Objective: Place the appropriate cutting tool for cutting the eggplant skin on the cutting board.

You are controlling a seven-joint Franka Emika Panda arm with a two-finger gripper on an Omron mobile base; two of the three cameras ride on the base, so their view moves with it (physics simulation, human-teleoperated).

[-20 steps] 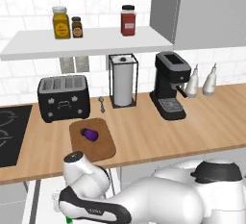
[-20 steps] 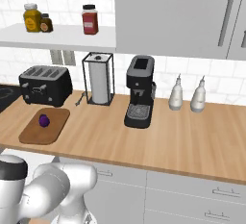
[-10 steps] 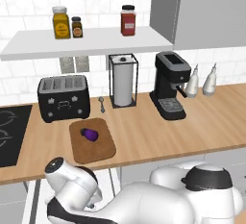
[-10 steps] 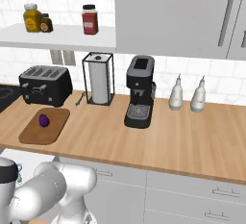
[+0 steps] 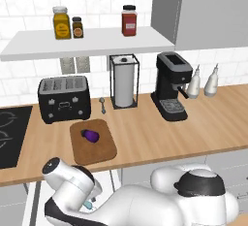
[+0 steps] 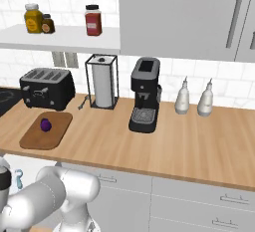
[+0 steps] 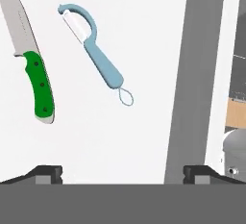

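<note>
Since the earlier frames our arm has swung lower and further left below the counter edge, with the wrist now sitting beneath the cutting board (image 5: 93, 141) in the left base view. Nothing on the counter has shifted: the eggplant (image 5: 90, 135) lies on the board, in front of the toaster (image 5: 64, 98).

Looking along our gripper (image 7: 122, 171), we see the peeler (image 7: 94, 52) lying flat on a white surface, which we judge to be the inside of an open drawer. It sits above and a little left of the midpoint between our fingertips (image 7: 47, 171), well apart from them. Its long axis runs diagonally, hooked head toward the upper left, handle and small loop toward the lower right. The green-handled knife (image 7: 30, 59) lies beside it on the left, apart from it, and is not what we want.

Our fingers stand wide apart with nothing between them. We judge the next move calls for advancing toward the handle and turning the wrist so the fingers close across that slanted axis.
</note>
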